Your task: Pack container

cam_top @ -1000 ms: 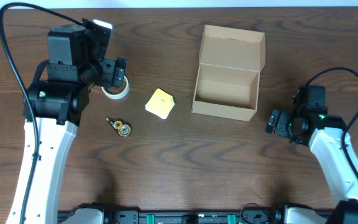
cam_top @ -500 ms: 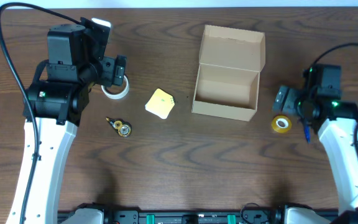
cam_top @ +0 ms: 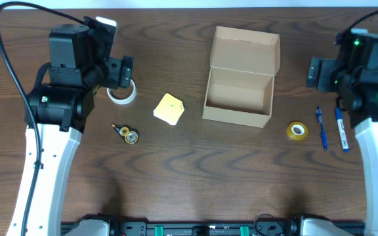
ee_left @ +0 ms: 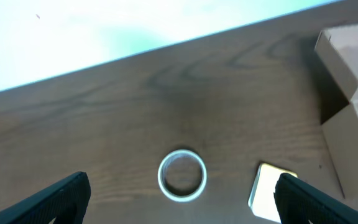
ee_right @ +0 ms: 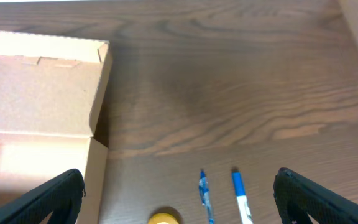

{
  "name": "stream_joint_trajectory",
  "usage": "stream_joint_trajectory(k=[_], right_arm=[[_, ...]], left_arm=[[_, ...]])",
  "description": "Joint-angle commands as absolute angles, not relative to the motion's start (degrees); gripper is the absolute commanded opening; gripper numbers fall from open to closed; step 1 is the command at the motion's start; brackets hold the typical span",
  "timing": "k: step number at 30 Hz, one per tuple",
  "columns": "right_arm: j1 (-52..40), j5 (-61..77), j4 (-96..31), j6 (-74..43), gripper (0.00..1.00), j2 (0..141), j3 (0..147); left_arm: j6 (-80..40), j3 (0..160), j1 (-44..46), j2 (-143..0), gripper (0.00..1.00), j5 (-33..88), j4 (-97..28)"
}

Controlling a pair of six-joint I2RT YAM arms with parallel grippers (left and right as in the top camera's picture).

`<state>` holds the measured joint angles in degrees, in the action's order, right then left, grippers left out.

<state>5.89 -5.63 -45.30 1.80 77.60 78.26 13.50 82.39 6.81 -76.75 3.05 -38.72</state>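
Observation:
The container (cam_top: pixel 236 116) is a tan cardboard box standing open and empty at the back centre, its flap lid leaning back. It also shows in the left wrist view (ee_left: pixel 347 93) and the right wrist view (ee_right: pixel 42 93). My left gripper (cam_top: pixel 125 77) is open above a white tape roll (cam_top: pixel 122 97), which lies between its fingers in the left wrist view (ee_left: pixel 181 175). My right gripper (cam_top: pixel 315 72) is open and empty, raised right of the container. A yellow tape roll (cam_top: pixel 297 130) lies below it on the table, and shows in the right wrist view (ee_right: pixel 164 218).
A cream square pad (cam_top: pixel 168 109) lies left of the container. A small yellow and black trinket (cam_top: pixel 126 134) lies nearer the front left. A blue pen (cam_top: pixel 321 128) and a blue marker (cam_top: pixel 340 130) lie right of the yellow roll.
My right arm has moved back and to the right, uncovering the yellow tape roll, the pen and the marker. The left arm has not moved.

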Motion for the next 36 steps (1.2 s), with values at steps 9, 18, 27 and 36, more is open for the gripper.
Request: stream_joint_trajectory(k=[9, 18, 27, 36], right_arm=[[6.24, -6.7, -56.58, 5.45, 0.99, 77.58, 90.08], [6.24, -7.73, -57.08, 6.52, 0.98, 77.58, 90.28], [6.24, -7.73, -56.27, 6.5, 0.98, 77.58, 90.28], [6.24, -7.7, -56.23, 6.5, 0.98, 77.58, 90.28]], left_arm=[[11.75, 82.32, 6.79, -77.19, 0.96, 4.01, -29.54], [1.13, 82.32, 6.79, -77.17, 0.95, 4.1, -31.0], [1.02, 82.32, 6.79, -77.19, 0.96, 4.08, -32.73], [-3.81, 82.32, 5.17, -83.48, 0.95, -13.82, -37.52]])
